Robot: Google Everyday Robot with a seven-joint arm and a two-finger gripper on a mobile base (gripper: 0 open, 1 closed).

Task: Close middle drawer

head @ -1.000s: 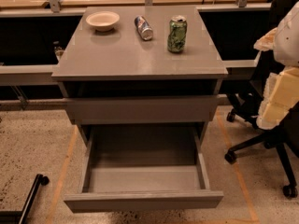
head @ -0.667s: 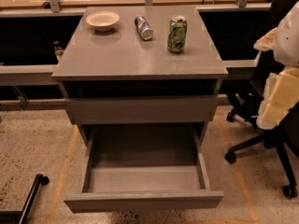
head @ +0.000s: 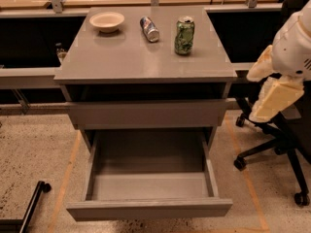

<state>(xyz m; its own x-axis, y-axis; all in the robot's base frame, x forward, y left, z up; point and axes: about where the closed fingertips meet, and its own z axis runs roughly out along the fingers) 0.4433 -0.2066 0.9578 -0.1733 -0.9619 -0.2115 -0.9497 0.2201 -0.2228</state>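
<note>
The middle drawer (head: 148, 208) of the grey cabinet is pulled far out toward me. Its shallow box is empty and its flat front panel sits low in the view. Above it, another grey drawer front (head: 146, 113) sits near flush under a dark gap below the cabinet top (head: 121, 57). Anything below the open drawer is hidden by it. My gripper (head: 273, 100) hangs with the white and cream arm at the right edge, to the right of the cabinet and apart from the drawer, above the height of the upper drawer front.
On the cabinet top stand a white bowl (head: 107, 21), a silver can lying on its side (head: 149, 28) and an upright green can (head: 184, 35). A black office chair (head: 277, 149) stands at the right, behind the arm. A black wheeled leg (head: 34, 203) lies on the floor at the lower left.
</note>
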